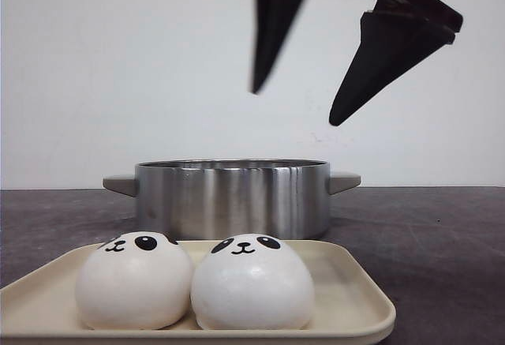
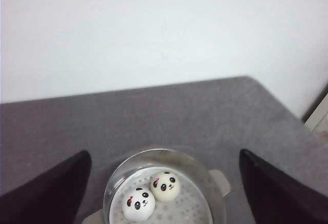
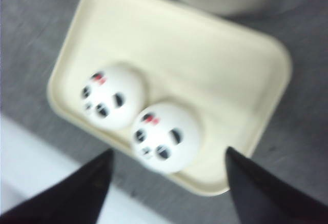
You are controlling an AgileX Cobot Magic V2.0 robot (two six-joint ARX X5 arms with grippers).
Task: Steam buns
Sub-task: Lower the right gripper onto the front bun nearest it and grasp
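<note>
front view: you see two smooth white dome-shaped panda-faced buns (image 1: 193, 286) touching side by side on the cream rectangular plastic tray (image 1: 359, 301) at the near edge of the dark grey counter (image 1: 442, 226), faces up and toward the camera. behind the tray stands the round brushed-steel pot (image 1: 233, 195). one black end effector (image 1: 304, 84) hangs spread and empty above the tray; it is your right one.

left wrist view: your left end effector (image 2: 164, 183) is released, holding nothing, high up and tilted, with the pot ahead of it, where two more buns (image 2: 152, 196) rest on the perforated steamer plate (image 2: 179, 211).

right wrist view: your right end effector (image 3: 169, 180) is spread and empty, above the tray. the nearer tray bun (image 3: 166, 137) lies just beyond the fingertips, so the right arm looks the nearer. domes have no long axis.
</note>
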